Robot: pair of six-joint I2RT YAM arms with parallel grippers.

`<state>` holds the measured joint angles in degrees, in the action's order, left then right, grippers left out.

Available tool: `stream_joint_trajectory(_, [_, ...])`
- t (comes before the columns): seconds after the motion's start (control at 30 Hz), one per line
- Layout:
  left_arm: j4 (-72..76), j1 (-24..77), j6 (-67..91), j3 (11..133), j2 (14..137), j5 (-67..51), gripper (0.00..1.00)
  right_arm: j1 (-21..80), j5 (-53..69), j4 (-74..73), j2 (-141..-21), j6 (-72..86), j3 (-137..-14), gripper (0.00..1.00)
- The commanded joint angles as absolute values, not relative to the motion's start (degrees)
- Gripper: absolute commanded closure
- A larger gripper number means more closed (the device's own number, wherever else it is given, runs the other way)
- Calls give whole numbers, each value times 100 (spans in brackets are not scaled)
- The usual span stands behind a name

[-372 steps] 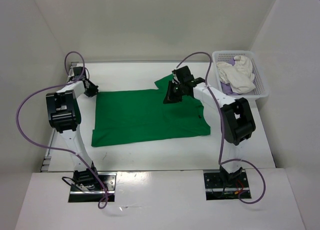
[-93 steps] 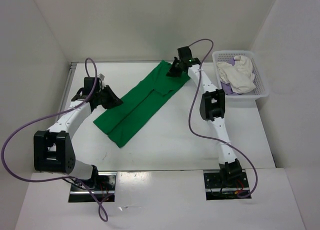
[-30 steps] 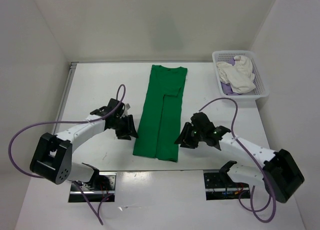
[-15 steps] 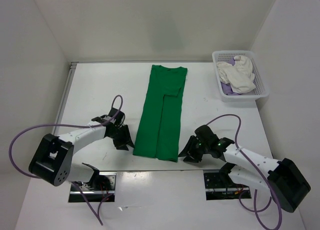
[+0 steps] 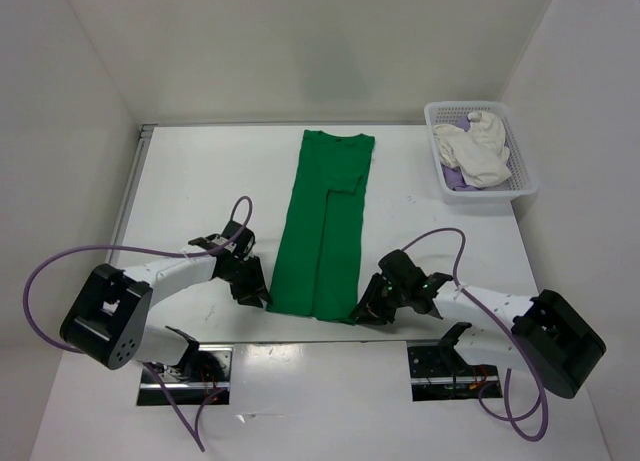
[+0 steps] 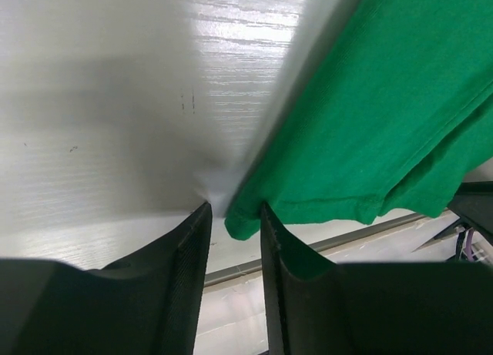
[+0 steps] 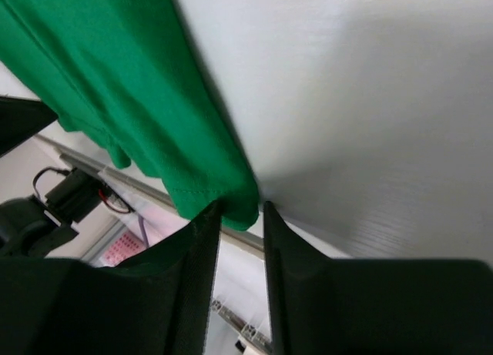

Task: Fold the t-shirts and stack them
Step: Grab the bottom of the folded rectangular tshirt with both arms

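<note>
At near hem, left tool and right tool, both narrow, unclamped, straddle green t-shirt corners; long axis runs away.

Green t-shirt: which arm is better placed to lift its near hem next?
Neither alone: the left gripper straddles the near left corner of the green t-shirt, the right gripper its near right corner. Probably both lift.

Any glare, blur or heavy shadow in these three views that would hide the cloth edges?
Top external view: even light, sharp, only soft shadows, green t-shirt clear. Left wrist view: glare streak on the table, dark shadow band along the shirt's edge, left gripper's fingers dark and soft. Right wrist view: no glare, grey shadow beside the shirt's edge, right gripper's fingers dark silhouettes.
</note>
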<state>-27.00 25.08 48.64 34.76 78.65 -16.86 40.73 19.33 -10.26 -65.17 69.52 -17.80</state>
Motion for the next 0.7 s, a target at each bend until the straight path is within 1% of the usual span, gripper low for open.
stream_joint_trajectory(0.0, [-2689, 2531, 4922, 3401, 7901, -1740, 63, 4131, 1811, -896, -6592, 6908, -1951, 68])
stream_joint_trajectory(0.03, [-2689, 2531, 4922, 3401, 7901, -1740, 63, 4131, 1811, -896, -6592, 6908, -1951, 69])
stream_joint_trajectory(0.07, [-2689, 2531, 4922, 3401, 7840, -1740, 60, 4131, 1811, -896, -6592, 6908, -1951, 70])
stream_joint_trajectory(0.1, [-2689, 2531, 4922, 3401, 7788, -1792, 52, 4131, 1811, -957, -6540, 6908, -1951, 70])
stream_joint_trajectory(0.2, [-2812, 2531, 4992, 3401, 7463, -1793, 44, 4131, 1811, -1037, -6478, 6908, -1951, 70])
stream_joint_trajectory(0.23, [-2812, 2531, 4992, 3401, 7297, -1793, 42, 4131, 1811, -1037, -6478, 6908, -1951, 70])
stream_joint_trajectory(0.27, [-2813, 2531, 5053, 3401, 7295, -1793, 41, 4131, 1811, -1037, -6478, 6908, -1951, 68])
stream_joint_trajectory(0.33, [-2717, 2531, 5054, 3314, 7417, -1977, 41, 4131, 1863, -1037, -6478, 6908, -1951, 66])
stream_joint_trajectory(0.37, [-2664, 2531, 4993, 3261, 7496, -2056, 42, 4131, 1863, -1037, -6478, 6908, -2003, 66])
stream_joint_trajectory(0.4, [-2663, 2531, 4992, 3261, 7628, -2144, 48, 4131, 1863, -1037, -6478, 6908, -2004, 66])
stream_joint_trajectory(0.43, [-2585, 2531, 4931, 3261, 7629, -2145, 50, 4131, 1863, -1037, -6478, 6908, -2004, 66])
stream_joint_trajectory(0.47, [-2584, 2531, 4931, 3261, 7690, -2145, 53, 4131, 1863, -1037, -6530, 6908, -2056, 68])
stream_joint_trajectory(0.5, [-2584, 2531, 4931, 3261, 7690, -2145, 55, 4131, 1863, -1037, -6530, 6908, -2057, 68])
stream_joint_trajectory(0.6, [-2522, 2531, 4931, 3330, 7752, -2083, 62, 4131, 1863, -976, -6582, 6908, -2057, 73])
stream_joint_trajectory(0.63, [-2453, 2531, 4931, 3331, 7804, -2083, 64, 4131, 1863, -976, -6583, 6908, -2057, 76])
stream_joint_trajectory(0.67, [-2452, 2531, 4931, 3331, 7805, -2083, 70, 4131, 1863, -976, -6644, 6847, -2109, 77])
